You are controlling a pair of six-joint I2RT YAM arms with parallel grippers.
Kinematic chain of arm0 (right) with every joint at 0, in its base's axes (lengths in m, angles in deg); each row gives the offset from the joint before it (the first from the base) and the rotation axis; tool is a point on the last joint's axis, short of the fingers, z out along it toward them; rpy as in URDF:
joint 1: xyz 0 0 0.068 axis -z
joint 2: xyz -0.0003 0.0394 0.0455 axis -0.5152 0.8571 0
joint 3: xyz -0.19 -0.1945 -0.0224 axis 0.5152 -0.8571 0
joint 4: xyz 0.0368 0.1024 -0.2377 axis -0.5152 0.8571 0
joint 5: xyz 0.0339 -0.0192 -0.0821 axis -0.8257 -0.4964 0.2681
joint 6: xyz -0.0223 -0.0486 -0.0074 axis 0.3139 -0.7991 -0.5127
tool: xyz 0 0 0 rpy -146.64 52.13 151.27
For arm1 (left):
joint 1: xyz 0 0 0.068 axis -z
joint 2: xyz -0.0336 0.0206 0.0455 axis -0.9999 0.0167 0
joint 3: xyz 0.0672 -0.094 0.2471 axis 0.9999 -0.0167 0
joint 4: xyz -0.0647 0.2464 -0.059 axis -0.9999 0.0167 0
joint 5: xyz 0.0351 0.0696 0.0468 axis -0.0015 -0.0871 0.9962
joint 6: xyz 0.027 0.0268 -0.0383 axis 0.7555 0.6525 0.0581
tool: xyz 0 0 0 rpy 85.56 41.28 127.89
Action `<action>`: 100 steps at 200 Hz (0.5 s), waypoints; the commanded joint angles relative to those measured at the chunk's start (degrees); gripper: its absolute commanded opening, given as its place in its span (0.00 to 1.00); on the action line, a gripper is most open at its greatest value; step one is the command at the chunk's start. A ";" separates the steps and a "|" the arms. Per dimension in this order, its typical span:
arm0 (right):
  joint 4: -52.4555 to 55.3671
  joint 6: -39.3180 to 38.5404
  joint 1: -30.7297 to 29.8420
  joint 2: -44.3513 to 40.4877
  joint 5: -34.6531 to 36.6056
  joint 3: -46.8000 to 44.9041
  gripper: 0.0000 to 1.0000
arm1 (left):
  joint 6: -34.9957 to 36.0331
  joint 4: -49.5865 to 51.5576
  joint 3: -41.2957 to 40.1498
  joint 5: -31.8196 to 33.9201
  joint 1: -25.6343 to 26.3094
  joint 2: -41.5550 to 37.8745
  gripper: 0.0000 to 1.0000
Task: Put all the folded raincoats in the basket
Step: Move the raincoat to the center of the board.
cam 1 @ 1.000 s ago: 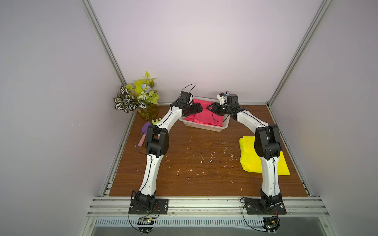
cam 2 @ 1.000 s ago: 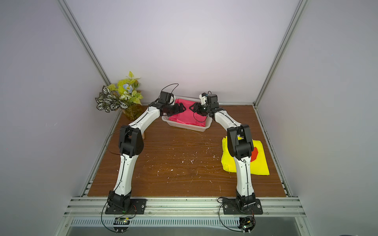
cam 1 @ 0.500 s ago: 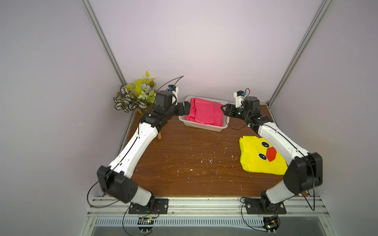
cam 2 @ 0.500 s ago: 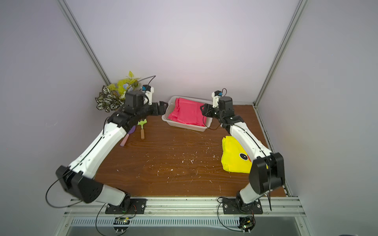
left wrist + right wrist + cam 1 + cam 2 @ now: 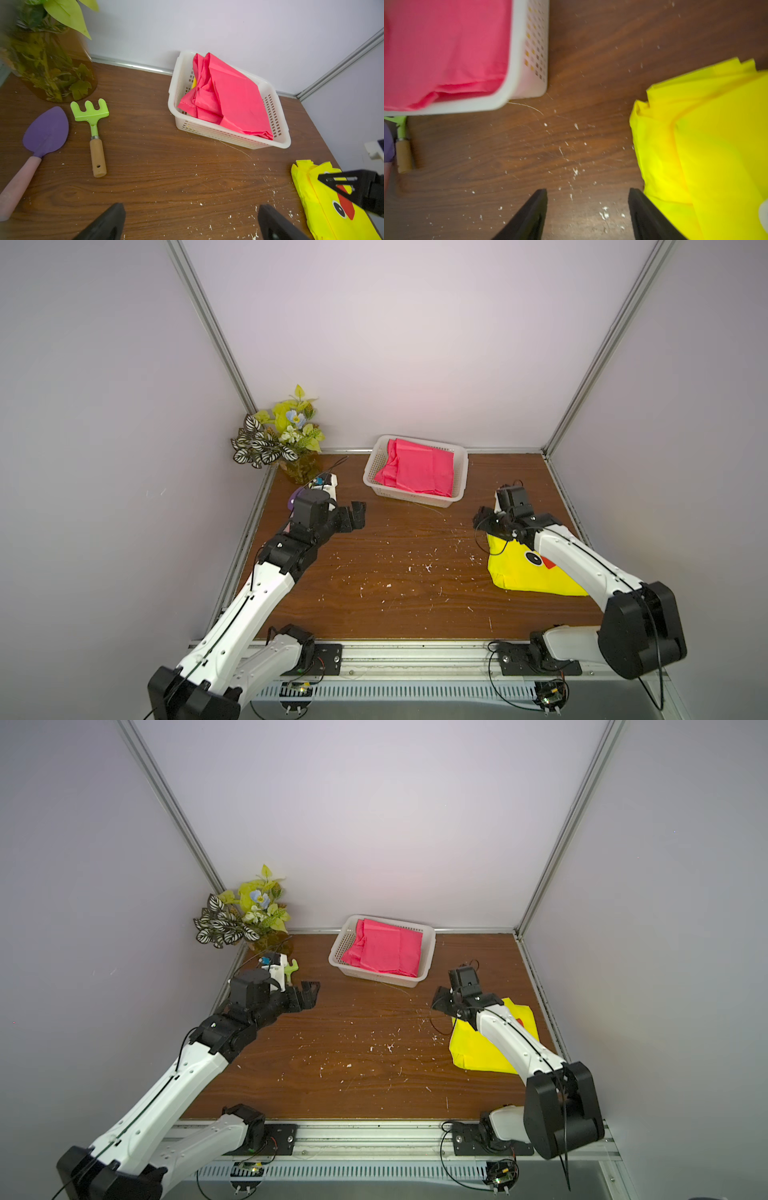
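A pink folded raincoat [image 5: 419,470] [image 5: 386,952] [image 5: 232,99] [image 5: 442,45] lies inside the white perforated basket [image 5: 415,499] [image 5: 374,977] [image 5: 228,137] [image 5: 529,62] at the back middle of the table. A yellow folded raincoat [image 5: 519,576] [image 5: 478,1052] [image 5: 324,207] [image 5: 706,145] with a duck face lies flat at the right. My left gripper [image 5: 358,515] [image 5: 311,994] [image 5: 192,209] is open and empty, left of the basket. My right gripper [image 5: 484,520] [image 5: 440,1000] [image 5: 588,191] is open and empty over bare wood, beside the yellow raincoat's far left corner.
A glass vase of artificial plants [image 5: 286,439] stands in the back left corner. A purple trowel [image 5: 45,133] and a green toy rake [image 5: 91,112] lie in front of it, near my left wrist. White specks dot the wooden table [image 5: 395,572]. Walls close three sides.
Both arms have drawn back from the basket towards the front, leaving the pink raincoat lying in it. The right jaws have spread a little wider.
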State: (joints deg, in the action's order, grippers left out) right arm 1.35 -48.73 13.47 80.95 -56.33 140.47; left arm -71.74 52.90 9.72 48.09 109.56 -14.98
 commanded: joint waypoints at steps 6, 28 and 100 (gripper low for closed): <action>2.22 5.52 -0.12 0.10 0.48 -2.16 0.68 | -3.37 -0.48 -4.58 2.92 -0.95 -5.72 0.99; 2.73 6.24 -0.21 2.76 -1.48 -3.01 0.68 | -4.72 -0.39 -6.85 2.29 -1.74 -8.66 0.99; 9.31 5.23 -0.48 4.63 6.31 -1.01 0.68 | -3.61 2.00 -7.36 -1.09 -1.97 -8.38 0.99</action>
State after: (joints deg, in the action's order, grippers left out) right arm 4.96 -43.51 13.38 88.07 -56.07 137.24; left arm -75.22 53.53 1.64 48.41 108.16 -23.65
